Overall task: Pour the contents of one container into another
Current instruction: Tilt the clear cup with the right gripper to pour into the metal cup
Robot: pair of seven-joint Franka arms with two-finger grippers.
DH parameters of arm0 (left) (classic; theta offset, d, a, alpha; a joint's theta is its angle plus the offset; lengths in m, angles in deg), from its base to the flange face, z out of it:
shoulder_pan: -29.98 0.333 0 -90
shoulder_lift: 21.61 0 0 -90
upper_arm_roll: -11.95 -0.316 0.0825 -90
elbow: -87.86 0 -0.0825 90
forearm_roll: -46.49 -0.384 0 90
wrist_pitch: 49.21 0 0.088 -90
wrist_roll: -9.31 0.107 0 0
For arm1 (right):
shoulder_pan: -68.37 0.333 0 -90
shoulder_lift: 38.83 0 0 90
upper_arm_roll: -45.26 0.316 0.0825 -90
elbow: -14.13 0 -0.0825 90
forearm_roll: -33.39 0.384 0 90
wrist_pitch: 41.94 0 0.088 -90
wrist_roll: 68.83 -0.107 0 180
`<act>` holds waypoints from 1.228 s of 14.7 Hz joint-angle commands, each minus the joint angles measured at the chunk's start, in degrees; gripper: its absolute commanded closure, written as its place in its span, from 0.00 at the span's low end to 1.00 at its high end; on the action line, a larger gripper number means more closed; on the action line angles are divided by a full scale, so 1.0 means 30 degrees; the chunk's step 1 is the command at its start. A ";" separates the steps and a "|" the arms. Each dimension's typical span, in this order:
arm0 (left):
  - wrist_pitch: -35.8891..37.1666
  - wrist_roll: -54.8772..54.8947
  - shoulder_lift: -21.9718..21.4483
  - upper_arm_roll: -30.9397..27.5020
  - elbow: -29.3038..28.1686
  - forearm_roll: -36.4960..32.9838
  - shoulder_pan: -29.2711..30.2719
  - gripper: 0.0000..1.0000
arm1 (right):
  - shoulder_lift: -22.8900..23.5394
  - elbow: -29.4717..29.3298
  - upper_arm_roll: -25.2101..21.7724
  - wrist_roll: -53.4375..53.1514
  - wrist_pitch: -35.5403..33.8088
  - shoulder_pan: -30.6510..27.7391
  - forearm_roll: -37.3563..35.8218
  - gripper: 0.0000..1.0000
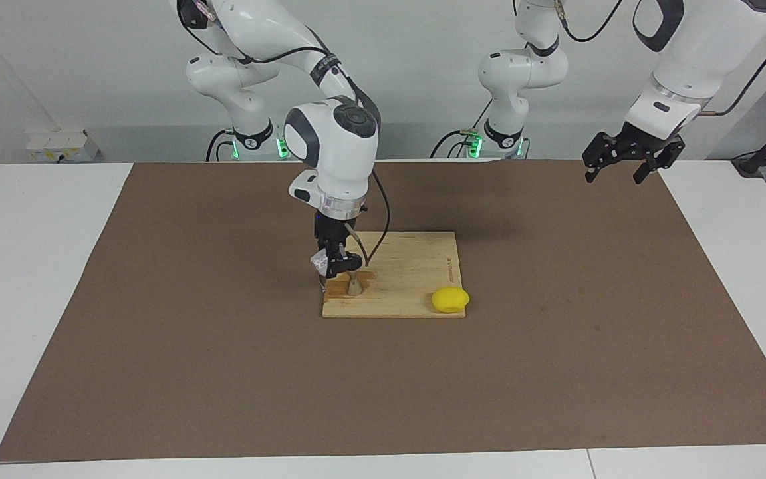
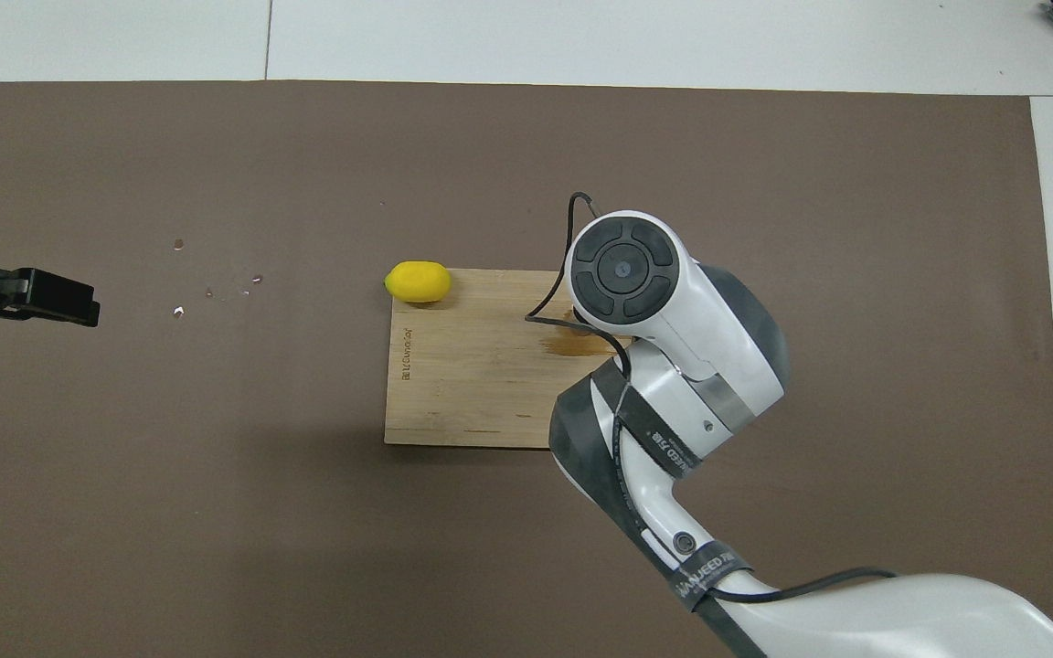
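My right gripper (image 1: 334,264) hangs low over the wooden board's (image 1: 409,266) corner at the right arm's end. It is shut on the small clear glass cup (image 1: 320,262), which is tilted beside the steel jigger (image 1: 354,286). The jigger stands upright on the board in a wet brown patch (image 2: 570,344). In the overhead view the right arm's wrist (image 2: 623,270) covers both the cup and the jigger. My left gripper (image 1: 624,164) is open and empty, held up over the mat at the left arm's end; it also shows in the overhead view (image 2: 33,295).
A yellow lemon (image 1: 450,299) lies at the board's corner farthest from the robots, toward the left arm's end, also in the overhead view (image 2: 418,281). Small drops of liquid lie on the brown mat (image 1: 223,372) between the lemon and the left gripper.
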 commanded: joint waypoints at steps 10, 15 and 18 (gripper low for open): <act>0.0656 0.0171 0.1059 -0.0532 0.0913 0.0004 -0.0242 0.00 | -0.0076 0.0567 0.0112 -0.0673 0.0163 0.0426 -0.1675 1.00; 0.2442 0.0260 0.0851 -0.0237 0.2287 -0.0113 0.0052 0.00 | -0.0076 0.0656 0.0112 -0.0673 0.0193 0.0426 -0.1675 1.00; 0.2363 0.0288 0.0441 -0.0238 0.2291 -0.0085 0.0052 0.00 | 0.0011 0.0422 0.0112 -0.0965 0.0106 0.0251 -0.1295 1.00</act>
